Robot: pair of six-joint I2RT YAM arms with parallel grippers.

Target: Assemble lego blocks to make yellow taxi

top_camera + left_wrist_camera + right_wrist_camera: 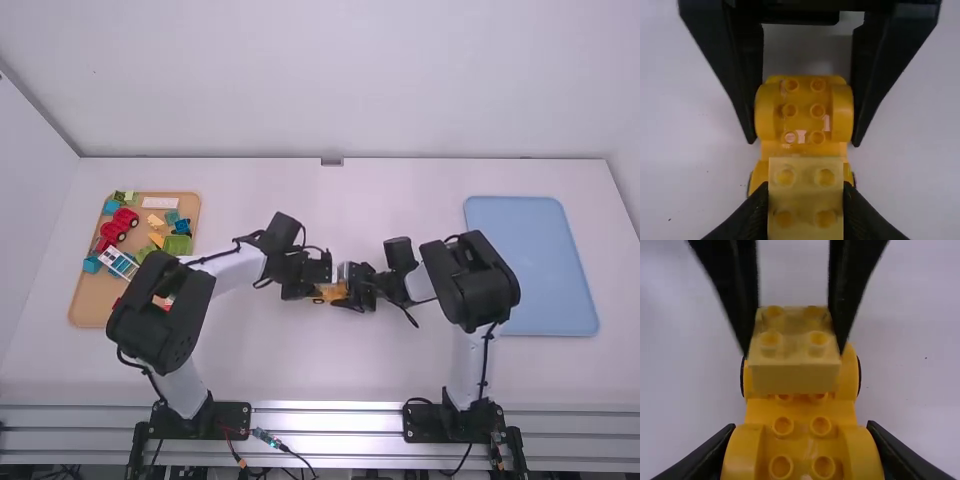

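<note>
Left gripper (794, 346) closed on pale-yellow square plastic block (806, 200) | just under it, orange-yellow plastic car base (800, 411) | right gripper (804, 140) closed round its fenders (842, 114) | I'd fear misaligned studs (783, 426) jamming, or that one-end grip tipping under pressure

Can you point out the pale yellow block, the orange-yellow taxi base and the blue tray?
Pale yellow block (805, 200): left wrist view, its studded top.
Taxi base (801, 442): right wrist view, upper face, among the studs.
Blue tray (545, 260): high view, its bare floor.
</note>
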